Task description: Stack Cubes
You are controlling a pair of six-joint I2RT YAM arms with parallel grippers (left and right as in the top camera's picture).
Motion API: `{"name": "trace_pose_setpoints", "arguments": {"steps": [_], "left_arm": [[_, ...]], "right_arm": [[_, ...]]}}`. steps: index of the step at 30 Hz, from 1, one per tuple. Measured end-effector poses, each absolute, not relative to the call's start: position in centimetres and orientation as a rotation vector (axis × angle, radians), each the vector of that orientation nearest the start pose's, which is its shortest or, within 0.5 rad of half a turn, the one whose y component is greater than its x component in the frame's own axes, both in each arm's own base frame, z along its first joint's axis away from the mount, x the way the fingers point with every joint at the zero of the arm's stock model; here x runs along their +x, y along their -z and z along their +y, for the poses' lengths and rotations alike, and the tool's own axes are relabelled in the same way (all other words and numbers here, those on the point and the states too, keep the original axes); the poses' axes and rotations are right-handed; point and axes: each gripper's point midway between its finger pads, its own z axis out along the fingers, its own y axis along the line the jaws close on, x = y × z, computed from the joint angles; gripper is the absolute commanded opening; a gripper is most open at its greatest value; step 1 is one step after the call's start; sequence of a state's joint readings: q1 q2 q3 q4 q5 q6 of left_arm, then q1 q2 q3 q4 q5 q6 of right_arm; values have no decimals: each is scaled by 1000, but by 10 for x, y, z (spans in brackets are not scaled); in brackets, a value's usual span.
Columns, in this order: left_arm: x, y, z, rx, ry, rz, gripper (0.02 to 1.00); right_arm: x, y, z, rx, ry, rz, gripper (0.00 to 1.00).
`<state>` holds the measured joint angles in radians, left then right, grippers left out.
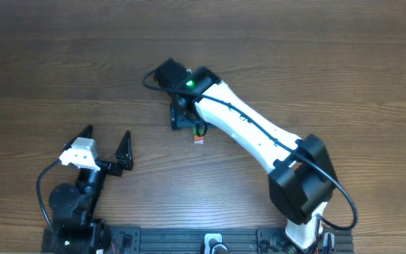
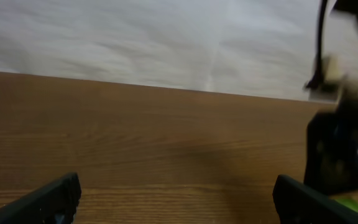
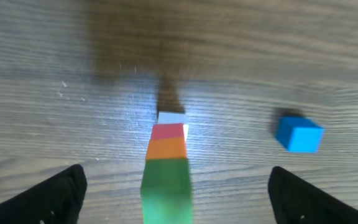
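Note:
A stack of cubes [image 3: 168,163] stands on the wooden table, green on top, then orange, red and a white one at the bottom. In the top view the stack [image 1: 199,135] peeks out beside the right arm near the table's middle. My right gripper [image 3: 178,174] hangs above the stack, open, its fingers wide on either side of the green cube and not touching it. A blue cube [image 3: 298,134] lies alone on the table a short way from the stack. My left gripper [image 1: 106,135] stands open and holds nothing at the near left.
The wooden table [image 1: 316,63] runs broad and bare around the stack. In the left wrist view the right arm's dark gripper [image 2: 340,149] shows off to one side, with a white wall [image 2: 166,43] behind the table's far edge.

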<state>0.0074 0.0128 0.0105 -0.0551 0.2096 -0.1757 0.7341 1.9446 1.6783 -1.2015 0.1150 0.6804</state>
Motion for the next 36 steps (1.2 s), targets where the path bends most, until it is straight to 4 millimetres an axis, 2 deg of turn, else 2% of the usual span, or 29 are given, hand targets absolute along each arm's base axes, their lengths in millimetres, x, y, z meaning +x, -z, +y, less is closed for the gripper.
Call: {"name": "trace_pose_setpoints", "arguments": {"steps": [3,5,7,9,11,14,16,20,26,32,36], "left_arm": [[243,-162,-34,12,300,1636,996],[243,-162,-34,12,299,1635,998],[243,-162,-34,12,300,1635,996],[243,-162,-34,12,300,1635,998],[243,-162,-34,12,300,1635,998],[243,-162,-34,12,300,1635,998],[243,-162,-34,12,300,1636,998],[243,-162,-34,12,300,1635,996],[243,-162,-34,12,300,1636,998],[243,-162,-34,12,300,1636,998],[243,-162,-34,12,300,1635,998]], "right_arm": [[308,-143,236,-37,-4,2956,991],[301,-163,221,-16,-3,2955,991],[288,-183,197,22,18,2963,991],[282,-195,181,63,23,2957,991],[277,-199,167,101,29,2948,993],[269,-188,152,137,52,2960,993],[265,-170,146,150,63,2973,991],[259,-129,145,154,63,3000,993],[262,-88,142,182,32,2988,993],[264,-67,128,238,36,2981,980],[270,-59,126,227,33,2975,972]]}}
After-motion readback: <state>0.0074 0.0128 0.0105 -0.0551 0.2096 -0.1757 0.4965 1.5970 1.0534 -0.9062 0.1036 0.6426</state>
